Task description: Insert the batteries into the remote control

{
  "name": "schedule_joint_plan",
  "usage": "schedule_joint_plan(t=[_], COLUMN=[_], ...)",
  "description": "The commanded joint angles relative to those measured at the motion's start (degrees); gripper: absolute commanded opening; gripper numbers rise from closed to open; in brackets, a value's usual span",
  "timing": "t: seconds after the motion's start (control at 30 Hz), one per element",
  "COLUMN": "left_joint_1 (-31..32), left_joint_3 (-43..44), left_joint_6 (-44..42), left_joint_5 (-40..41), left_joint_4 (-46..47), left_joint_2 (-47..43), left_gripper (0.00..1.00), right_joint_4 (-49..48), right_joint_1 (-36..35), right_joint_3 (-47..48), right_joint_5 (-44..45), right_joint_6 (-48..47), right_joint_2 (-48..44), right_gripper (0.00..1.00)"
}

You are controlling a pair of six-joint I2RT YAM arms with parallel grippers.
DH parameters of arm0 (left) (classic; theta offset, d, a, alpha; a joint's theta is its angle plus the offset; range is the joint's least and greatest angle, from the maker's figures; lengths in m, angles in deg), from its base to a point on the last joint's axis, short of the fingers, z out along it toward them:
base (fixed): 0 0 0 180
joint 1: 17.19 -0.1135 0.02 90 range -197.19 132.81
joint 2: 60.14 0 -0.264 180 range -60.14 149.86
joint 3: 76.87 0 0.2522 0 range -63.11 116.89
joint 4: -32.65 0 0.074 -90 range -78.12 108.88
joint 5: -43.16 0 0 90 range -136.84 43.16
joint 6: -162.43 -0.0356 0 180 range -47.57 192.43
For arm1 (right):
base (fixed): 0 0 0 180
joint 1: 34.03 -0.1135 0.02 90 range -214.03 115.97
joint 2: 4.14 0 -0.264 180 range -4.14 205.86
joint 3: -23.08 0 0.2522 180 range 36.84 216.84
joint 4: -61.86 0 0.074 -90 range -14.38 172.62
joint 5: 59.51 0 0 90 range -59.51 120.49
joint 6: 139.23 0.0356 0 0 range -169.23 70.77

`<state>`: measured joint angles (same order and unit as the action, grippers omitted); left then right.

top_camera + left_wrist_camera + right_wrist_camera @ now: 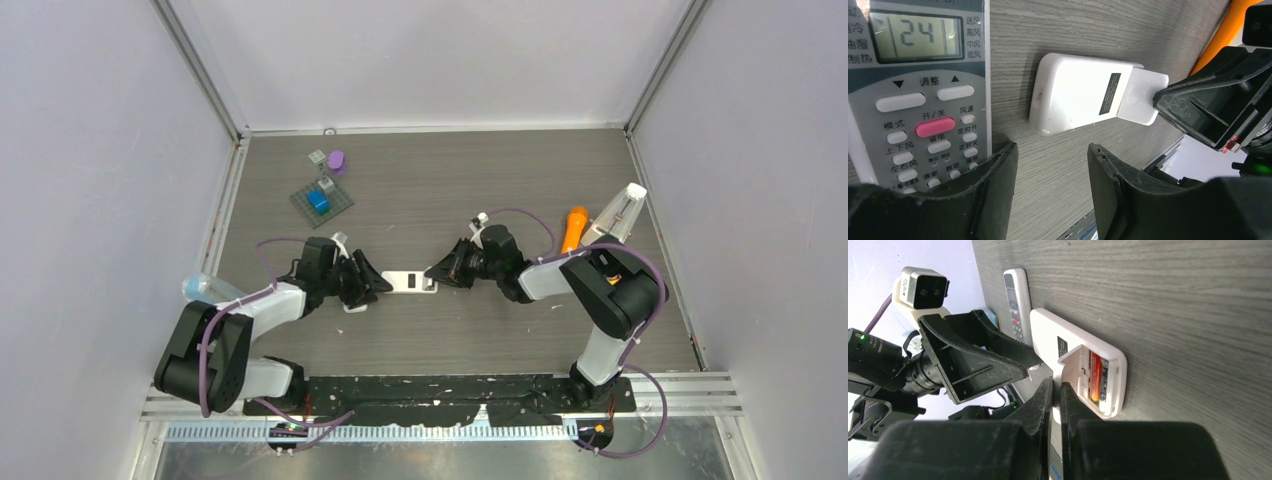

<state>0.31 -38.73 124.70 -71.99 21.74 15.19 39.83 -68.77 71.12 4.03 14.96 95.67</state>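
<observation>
White plastic remote control (1075,95) lies back-up just ahead of the left gripper (1052,152) (jaws half-spread, empty); the right gripper (1055,385), pinched closed, touches its raised battery cover (1073,365), a red-orange cylindrical battery (1096,376) seated just beyond.

Tabletop (450,190): grey wood-grain laminate, matt, fine streaky texture. Face-down white rectangular remote control (1078,92): smooth plastic w/ soft sheen, few brownish specks nr one corner; its black label looks matt. In its open bay, red-orange battery (1095,376): glossy wrap. Beside it, grey-white remote w/ LCD (918,90): satin plastic face, glossy display window, smooth buttons. Both left gripper (1052,157) & right gripper (1056,389): black plastic, matt, scuffed w/ pale scratches. Corner frame rails (205,75): dull metal. Side walls (90,150): pale, matt.
</observation>
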Motion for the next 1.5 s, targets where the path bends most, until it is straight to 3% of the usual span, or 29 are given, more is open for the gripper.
schedule_joint_plan(t=[0.0,0.23,0.4,1.1,1.47], left_joint_1=[-0.4,-0.4,-0.4,-1.0,-1.1], left_joint_3=[0.4,1.0,1.3,2.5,2.8], left_joint_6=[-0.9,-1.2,-1.8,-2.9,-3.3], left_joint_5=[-0.4,-0.4,-0.4,-0.9,0.3], left_joint_4=[1.9,1.7,1.0,-0.6,-1.8], left_joint_2=[1.6,2.3,2.5,1.7,0.5], left_gripper=[0.54,0.54,0.54,0.54,0.55], right_joint_4=[-0.9,0.6,4.4,28.3,36.9], right_joint_1=[-0.2,-0.2,-0.2,0.0,0.0], right_joint_3=[1.5,1.5,2.8,14.4,17.8], right_joint_5=[0.9,1.6,2.2,2.6,2.4], right_joint_6=[-2.0,-2.5,-4.2,-12.8,-14.4], right_joint_2=[1.3,1.7,1.3,-1.1,-3.0], right_gripper=[0.05,0.07,0.18,0.35,0.38])
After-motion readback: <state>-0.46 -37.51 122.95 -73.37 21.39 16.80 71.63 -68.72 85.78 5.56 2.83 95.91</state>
